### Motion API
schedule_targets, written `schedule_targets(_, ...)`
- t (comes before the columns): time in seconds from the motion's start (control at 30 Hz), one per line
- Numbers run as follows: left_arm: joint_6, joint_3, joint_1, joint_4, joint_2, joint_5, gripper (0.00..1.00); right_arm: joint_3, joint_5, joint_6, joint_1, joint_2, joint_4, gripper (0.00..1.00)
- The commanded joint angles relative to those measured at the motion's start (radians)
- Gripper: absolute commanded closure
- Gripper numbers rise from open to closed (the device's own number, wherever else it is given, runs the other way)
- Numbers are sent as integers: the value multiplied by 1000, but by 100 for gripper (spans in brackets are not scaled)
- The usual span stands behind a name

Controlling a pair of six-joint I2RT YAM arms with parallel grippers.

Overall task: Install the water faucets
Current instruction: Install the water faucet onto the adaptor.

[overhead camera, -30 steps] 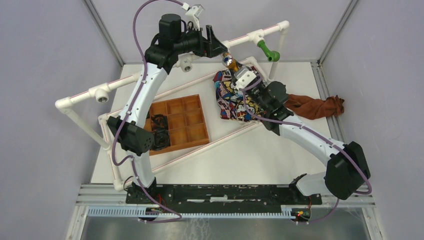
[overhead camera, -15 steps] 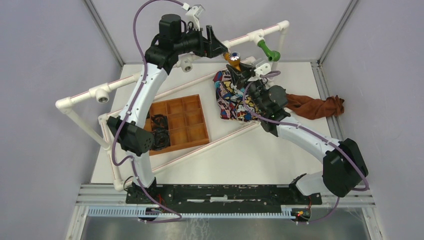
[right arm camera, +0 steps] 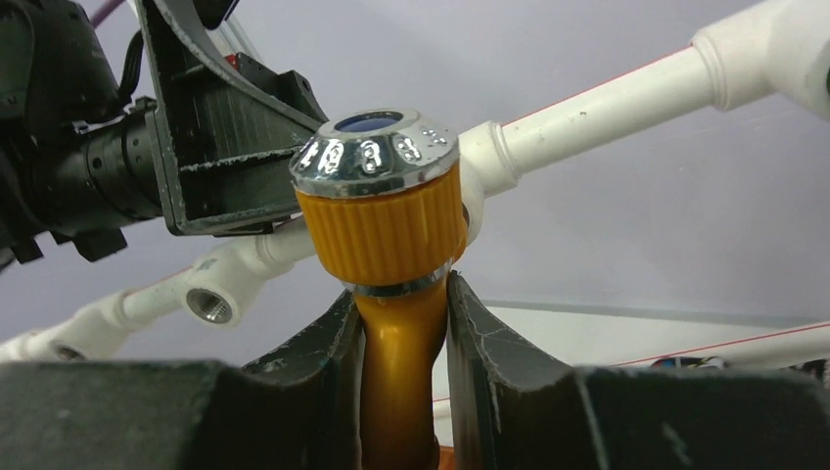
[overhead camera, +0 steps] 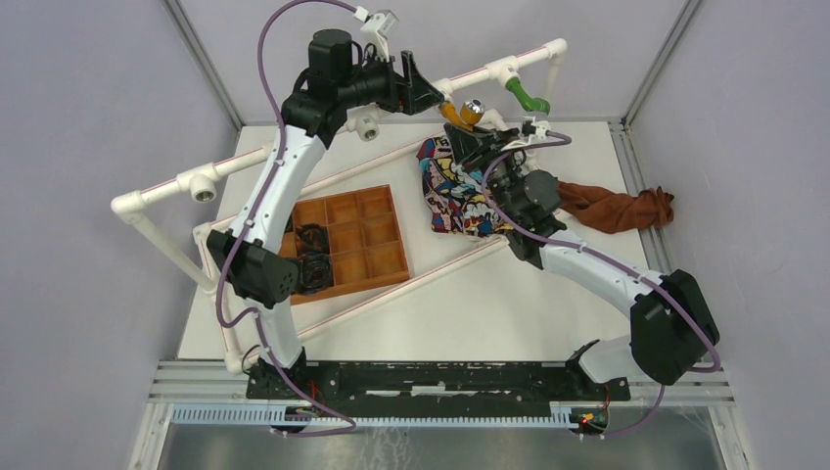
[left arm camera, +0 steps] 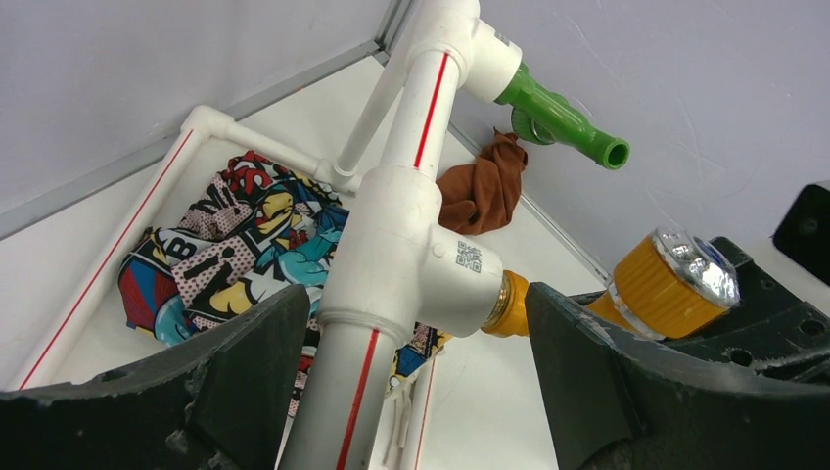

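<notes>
Tray (overhead camera: 352,245): lay nearest me, on the left of the table (overhead camera: 509,304).
Cloth (overhead camera: 455,191): patterned, lay beyond the tray, partly under my right wrist.
Rag (overhead camera: 617,208): brown, lay just right of the cloth.
Right pincer (right arm camera: 403,333): clenched on the orange faucet (right arm camera: 382,230), both fingers pressed on its neck right below the ribbed knob.
Orange faucet: was held up off the table, its threaded end at the side opening of the near T-fitting (left arm camera: 411,259).
Left pincer (left arm camera: 416,372): released, jaws wide on either side of that fitting; I could not tell whether they touched it.
Pipe (left arm camera: 431,98): white with a red stripe, ran on from the fitting.
Green faucet (left arm camera: 563,122): sat in the far fitting on the same pipe, well apart from the orange one.
</notes>
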Motion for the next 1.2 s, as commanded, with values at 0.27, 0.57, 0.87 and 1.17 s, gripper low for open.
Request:
schedule_targets(0.27,40,-91,4,-183,-22,41,12,26,100,456,-74,-3,98,100)
schedule_targets(0.57,34,-99,3,-173,-36,42,12,4,69,728,-101,38,147,100)
schedule_targets(0.87,39,-118,4,-174,-55,31,11,-10,97,837,-103,30,111,100)
schedule_targets(1.17,23,-139,4,-142,-67,37,11,4,107,770,-107,14,39,97)
